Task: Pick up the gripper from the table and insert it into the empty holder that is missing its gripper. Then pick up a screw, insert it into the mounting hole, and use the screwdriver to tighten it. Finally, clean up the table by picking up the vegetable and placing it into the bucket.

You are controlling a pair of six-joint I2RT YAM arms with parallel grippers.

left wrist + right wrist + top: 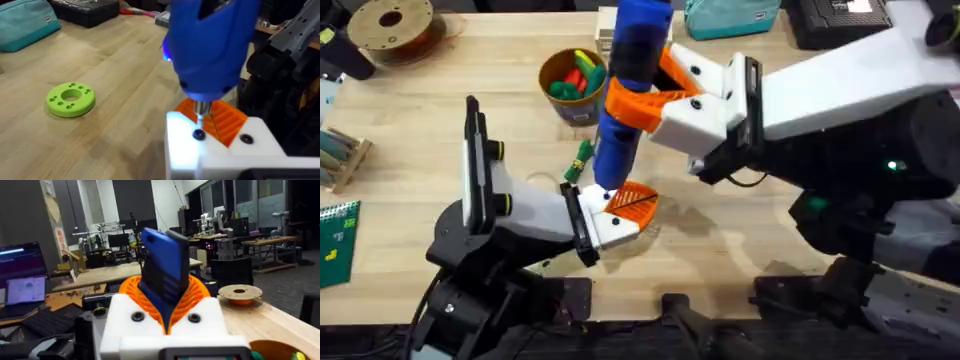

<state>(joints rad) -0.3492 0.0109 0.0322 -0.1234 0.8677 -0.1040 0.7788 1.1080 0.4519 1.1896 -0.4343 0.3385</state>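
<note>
The right gripper (pixel 655 100) is clamped on the screwdriver (pixel 630 90), which stands upright over the table's centre. Its metal tip (pixel 200 111) rests on a dark screw (pixel 198 134) in the white holder (pixel 200 150). An orange gripper (pixel 632 205) finger is seated at the left gripper (pixel 615 215); whether that claw is open or closed cannot be told.

The vegetable (pixel 582 155) lies on the table (pixel 740 250) just left of the screwdriver, between the left arm and the bucket (pixel 572 85). The bucket stands farther back and contains green, red and yellow toy produce. A green disc (pixel 70 99) with holes lies on bare wood. A filament spool (pixel 388 28) sits far left and a teal pouch (pixel 730 17) at the far edge. Bare tabletop lies right of the left gripper.
</note>
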